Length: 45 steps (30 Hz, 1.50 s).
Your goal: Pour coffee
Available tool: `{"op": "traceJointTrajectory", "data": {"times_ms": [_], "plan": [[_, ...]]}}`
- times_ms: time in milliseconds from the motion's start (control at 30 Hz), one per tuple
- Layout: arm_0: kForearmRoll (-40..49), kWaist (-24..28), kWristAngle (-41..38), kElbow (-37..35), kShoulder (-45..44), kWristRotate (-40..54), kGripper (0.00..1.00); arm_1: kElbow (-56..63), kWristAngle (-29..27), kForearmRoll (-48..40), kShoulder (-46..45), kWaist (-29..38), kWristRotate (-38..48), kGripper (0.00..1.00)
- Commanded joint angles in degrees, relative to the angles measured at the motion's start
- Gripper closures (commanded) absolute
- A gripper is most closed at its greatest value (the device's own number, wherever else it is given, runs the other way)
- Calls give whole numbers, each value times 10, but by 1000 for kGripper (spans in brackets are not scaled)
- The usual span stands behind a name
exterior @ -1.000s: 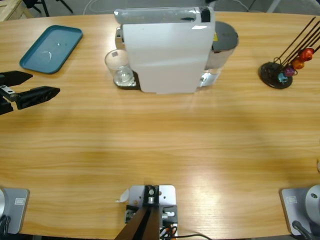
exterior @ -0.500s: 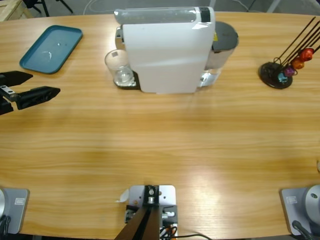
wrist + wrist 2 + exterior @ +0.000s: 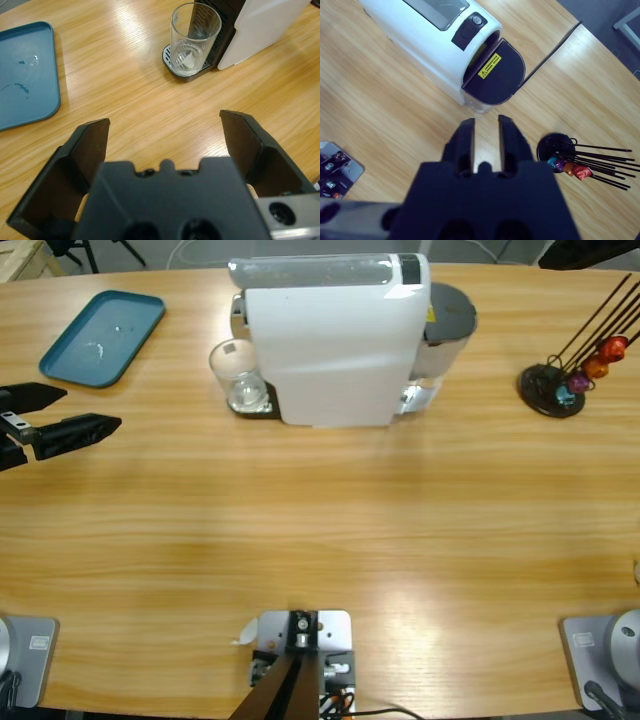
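Coffee machine, white, stands at the far middle of the table, long light wood with visible grain and soft glare patches. Glass, clear and upright, sits on the machine's drip tray at its left end, touching nothing else; no coffee visible in it. Grey round water tank at the machine's right end, with a yellow warning sticker on its dark lid in the right wrist view. Teal tray lies at the far left, well apart from the machine, a few water drops on it. Capsule stand, dark base with thin black rods fanning up, holds coloured capsules at the far right. Beyond the table edge: grey floor, a cable, bits of frame legs. Left gripper comes in from the left edge, well above bare wood, near the teal tray, well apart from the glass; fingers wide apart, nothing between them; left wrist view looks along it toward the glass and teal tray. Right gripper is high above the table, pointing down at the tank end of the machine, with the capsule stand off to one side; fingers nearly together with a narrow gap, holding nothing; in the high view only a dark scrap shows at the top right corner.
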Motion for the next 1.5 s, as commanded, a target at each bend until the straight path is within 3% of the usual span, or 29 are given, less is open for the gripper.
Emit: {"op": "traceJointTrajectory", "data": {"times_ms": [33, 67, 100, 333, 467, 633, 733, 867, 1500], "plan": [[-4, -4, -7, 15, 12, 3, 43, 30, 14, -8, -21, 6, 11, 274], [-4, -4, -7, 15, 12, 3, 40, 44, 25, -16, -29, 6, 11, 62], [-4, -4, -7, 15, 12, 3, 31, 65, 37, -29, -40, 6, 11, 3], [-8, -4, -10, 14, 12, 13, 4, 284, 73, -163, -162, 6, 11, 0], [-11, -4, -11, 15, 12, 19, 5, 455, 47, -343, -284, 7, 11, 0], [-11, -4, -15, 15, 15, 25, 9, 512, 52, -355, -330, 7, 10, 0], [-12, -4, -15, 16, 16, 27, 9, 565, 54, -413, -362, 7, 11, 0], [-13, -4, -15, 15, 24, 29, 9, 606, 64, -479, -347, 7, 11, 0], [-17, -3, -39, 21, -14, 88, 4, 637, 72, -533, -311, 7, 33, 0]]}}
